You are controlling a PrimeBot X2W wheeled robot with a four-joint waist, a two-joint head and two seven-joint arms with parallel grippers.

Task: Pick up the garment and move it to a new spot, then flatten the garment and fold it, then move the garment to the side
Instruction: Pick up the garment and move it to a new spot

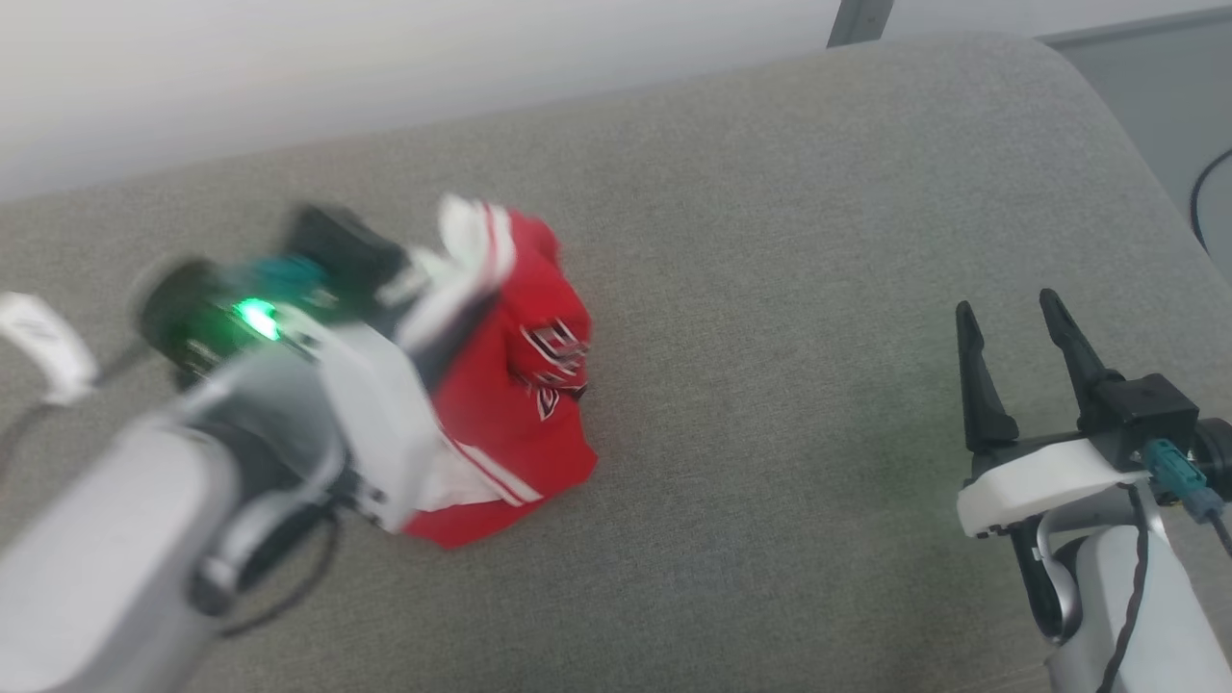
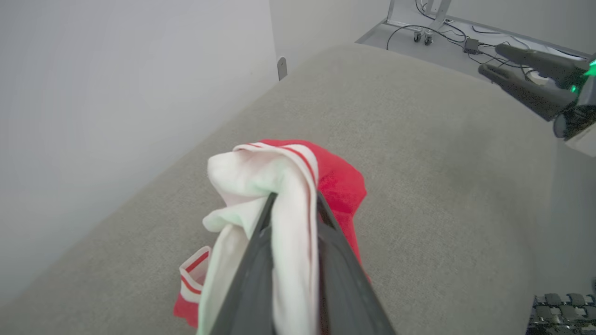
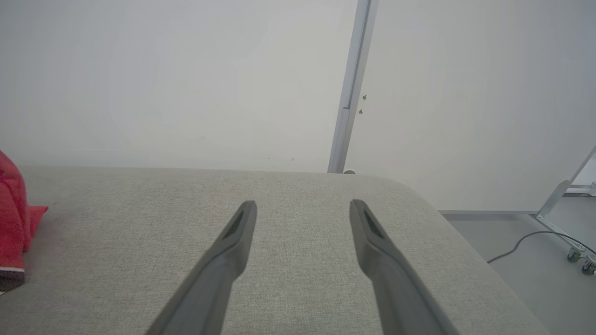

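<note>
While the left tool [image 2: 295, 199] grips the garment [image 1: 525, 423], the right tool [image 1: 1006, 306] gapes empty.

The T-shirt [image 1: 520, 404] is red. Its sleeve [image 2: 260, 177] is white, edged with red-and-white striped trim [image 2: 193, 274]. The lettering [image 1: 553, 361] on the red panel is black and white. The padded surface [image 1: 789, 250] is light grey with a fine woven texture. The far wall [image 3: 186, 70] is plain white. The left gripper [image 2: 295, 197] and right gripper [image 1: 1005, 300] have black fingers. The right gripper's base is white, with a teal connector [image 1: 1167, 452]. A green indicator light [image 1: 255, 318] glows on the left wrist. The floor [image 3: 563, 288] at right is grey, crossed by a black cable [image 3: 542, 231].
</note>
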